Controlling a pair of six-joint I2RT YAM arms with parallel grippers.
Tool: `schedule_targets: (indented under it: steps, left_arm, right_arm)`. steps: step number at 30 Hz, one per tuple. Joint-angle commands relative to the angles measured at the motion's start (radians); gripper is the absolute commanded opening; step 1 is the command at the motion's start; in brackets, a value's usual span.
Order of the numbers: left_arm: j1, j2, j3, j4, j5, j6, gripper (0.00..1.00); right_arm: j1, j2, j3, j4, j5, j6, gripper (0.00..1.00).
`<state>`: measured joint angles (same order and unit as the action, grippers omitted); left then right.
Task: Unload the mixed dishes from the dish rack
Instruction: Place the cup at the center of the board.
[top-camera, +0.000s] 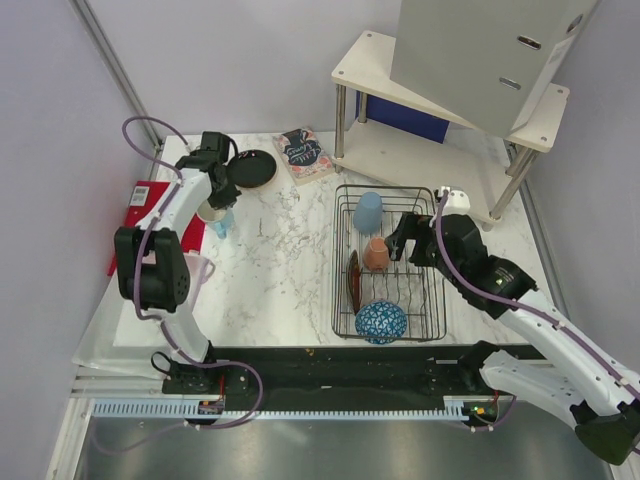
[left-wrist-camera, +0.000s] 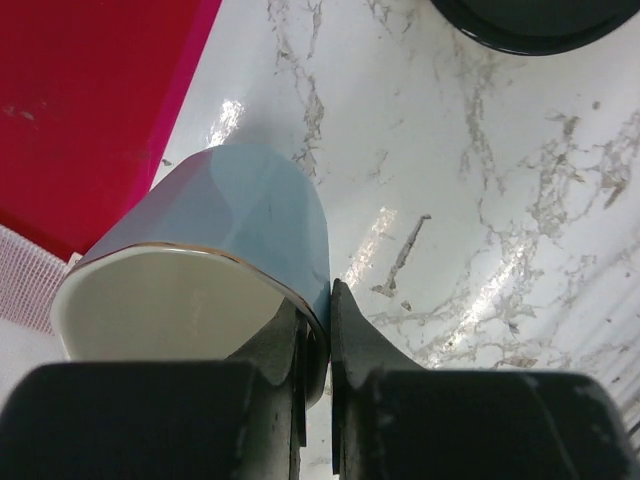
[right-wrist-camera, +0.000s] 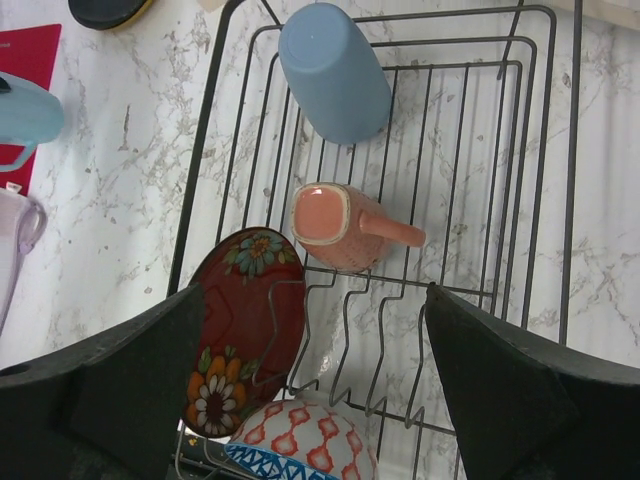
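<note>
My left gripper (left-wrist-camera: 325, 300) is nearly shut, pinching the wall of a light-blue cup (left-wrist-camera: 240, 200) at its rim, one finger inside and one outside. The cup is tilted, its cream-coloured mouth facing the wrist camera and its base pointing away and down towards the marble table (left-wrist-camera: 480, 200). I cannot tell whether the base touches the table. It hangs at the edge of the red mat (left-wrist-camera: 80, 100). The black plate (top-camera: 252, 168) lies flat on the marble just beyond, with the booklet (top-camera: 303, 153) to its right.

My right gripper (right-wrist-camera: 312, 295) is spread wide and holds nothing, hovering above the middle of the dish rack (top-camera: 338, 262). Directly beneath it is the salmon-pink mug (right-wrist-camera: 335, 235), tipped so its base shows to the camera, handle sticking out to the right of the wrist view. At the far end of the rack, the second light-blue cup (right-wrist-camera: 335, 70) shows only its outside wall and closed end. The red-brown plate (right-wrist-camera: 240, 330) stands on edge at the left side, its long line running near to far. The patterned bowl (top-camera: 381, 322) sits upside down at the near end. The white shelf (top-camera: 420, 150) stands behind the rack.
</note>
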<state>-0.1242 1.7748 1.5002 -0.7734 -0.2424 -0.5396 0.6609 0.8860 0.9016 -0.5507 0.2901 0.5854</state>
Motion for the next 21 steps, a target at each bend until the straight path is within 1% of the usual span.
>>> schedule_targets:
  steps: [1, 5, 11, 12, 14, 15, 17, 18, 21]
  left_arm:
    - [0.021, 0.073, 0.104, 0.051, 0.064, 0.044, 0.02]
    - [0.028, 0.138, 0.114, 0.069, 0.074, 0.046, 0.02]
    - [0.028, 0.175, 0.117, 0.089, 0.075, 0.044, 0.02]
    - [0.028, 0.176, 0.123, 0.089, 0.078, 0.046, 0.04]
    - [0.028, 0.172, 0.126, 0.088, 0.080, 0.046, 0.14]
    - [0.028, 0.163, 0.121, 0.086, 0.078, 0.041, 0.26]
    - [0.028, 0.141, 0.118, 0.086, 0.066, 0.036, 0.39]
    - [0.028, 0.118, 0.118, 0.085, 0.060, 0.035, 0.49]
    - [0.028, 0.062, 0.126, 0.080, 0.045, 0.030, 0.61]
  right_arm:
    - [0.000, -0.033, -0.006, -0.006, 0.017, -0.019, 0.98]
    - [0.000, -0.024, -0.016, -0.006, 0.020, -0.027, 0.98]
    - [-0.001, 0.008, -0.023, 0.003, 0.015, -0.032, 0.98]
    - [0.000, 0.013, -0.024, 0.008, 0.012, -0.033, 0.98]
    - [0.000, 0.031, -0.026, 0.018, 0.008, -0.033, 0.98]
    - [0.000, 0.036, -0.026, 0.018, 0.004, -0.035, 0.98]
    - [-0.001, 0.050, -0.026, 0.026, 0.003, -0.038, 0.98]
    - [0.000, 0.053, -0.026, 0.029, 0.001, -0.039, 0.98]
    - [-0.001, 0.064, -0.024, 0.044, -0.003, -0.044, 0.98]
